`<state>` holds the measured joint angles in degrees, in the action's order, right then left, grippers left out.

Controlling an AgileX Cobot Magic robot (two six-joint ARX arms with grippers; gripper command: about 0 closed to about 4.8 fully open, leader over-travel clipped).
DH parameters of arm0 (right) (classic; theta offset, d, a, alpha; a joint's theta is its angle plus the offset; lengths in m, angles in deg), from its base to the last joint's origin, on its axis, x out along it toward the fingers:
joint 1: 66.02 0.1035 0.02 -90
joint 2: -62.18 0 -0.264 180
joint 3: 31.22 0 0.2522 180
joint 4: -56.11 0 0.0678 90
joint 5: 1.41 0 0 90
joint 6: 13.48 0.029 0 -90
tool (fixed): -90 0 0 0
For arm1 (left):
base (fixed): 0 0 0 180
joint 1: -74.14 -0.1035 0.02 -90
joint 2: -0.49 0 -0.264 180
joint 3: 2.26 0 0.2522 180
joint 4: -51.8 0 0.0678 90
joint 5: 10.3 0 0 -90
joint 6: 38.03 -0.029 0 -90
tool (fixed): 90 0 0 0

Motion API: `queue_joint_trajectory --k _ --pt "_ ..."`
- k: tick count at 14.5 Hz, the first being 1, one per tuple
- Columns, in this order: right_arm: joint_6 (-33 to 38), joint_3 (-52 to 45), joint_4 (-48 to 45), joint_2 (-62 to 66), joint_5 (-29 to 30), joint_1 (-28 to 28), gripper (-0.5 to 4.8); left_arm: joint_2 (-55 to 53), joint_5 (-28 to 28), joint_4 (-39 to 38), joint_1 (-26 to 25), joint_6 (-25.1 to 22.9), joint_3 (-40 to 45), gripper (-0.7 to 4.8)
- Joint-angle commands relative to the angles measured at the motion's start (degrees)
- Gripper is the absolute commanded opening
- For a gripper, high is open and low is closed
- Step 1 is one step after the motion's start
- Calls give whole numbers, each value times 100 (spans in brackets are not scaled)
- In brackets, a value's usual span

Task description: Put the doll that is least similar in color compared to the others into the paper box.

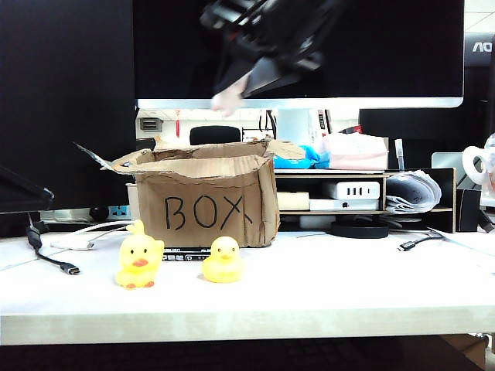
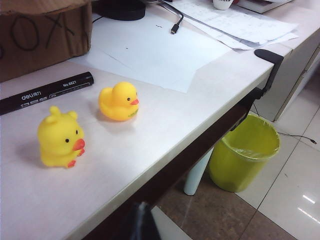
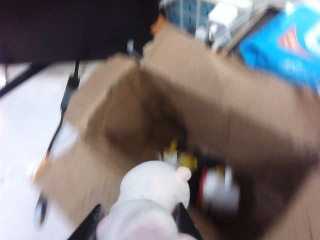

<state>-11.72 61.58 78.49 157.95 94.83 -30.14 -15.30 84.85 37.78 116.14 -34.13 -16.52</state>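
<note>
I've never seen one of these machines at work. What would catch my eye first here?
Probably the right gripper high above the table, its jaws shut on a white doll over the open paper box marked "BOX". Next, two yellow ducks stand on the white table in front of the box. The left gripper shows dark at the left edge of the exterior view; its camera looks at the ducks, a black marker and a green bin on the floor.

Even bright light; right wrist view motion-blurred; exterior arm smeared.
</note>
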Motion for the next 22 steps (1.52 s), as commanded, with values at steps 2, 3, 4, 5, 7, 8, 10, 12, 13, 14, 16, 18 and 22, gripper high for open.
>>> queue_joint_trajectory --k 2,3,4,5,7,8,10,12,13,14,16,18,22 --pt "15 708 -542 737 11 -15 116 2 4 31 0 -4 -7 -5" --pt "15 944 -417 942 28 -42 116 2 4 31 0 -7 -7 -5" --pt "15 1209 -247 1187 31 -42 117 2 4 31 0 -7 -7 -5" --pt "13 1410 -101 1364 26 -44 117 2 4 31 0 -7 -7 -5" --pt "13 1491 -68 1515 28 -44 121 2 4 31 0 -4 -7 -5" --pt "13 1488 13 1521 31 -48 141 2 4 31 0 -4 -7 -5" --pt "11 1486 33 1521 31 -48 237 4 4 31 2 -7 -7 -5" --pt "11 1486 85 1521 31 -48 277 4 4 31 2 -4 -7 -5" --pt "11 1486 94 1521 31 -48 289 4 2 31 0 -7 -7 -5" --pt "11 1488 87 1506 31 -42 288 4 4 31 0 -7 -7 -5" --pt "11 1495 111 1410 28 -42 177 4 4 31 0 -4 -7 -5" --pt "-39 1493 317 1176 -4 -44 53 4 2 31 0 -4 -7 -5" --pt "-686 1482 1954 487 -525 -39 -5 4 2 31 0 -4 -7 -5"
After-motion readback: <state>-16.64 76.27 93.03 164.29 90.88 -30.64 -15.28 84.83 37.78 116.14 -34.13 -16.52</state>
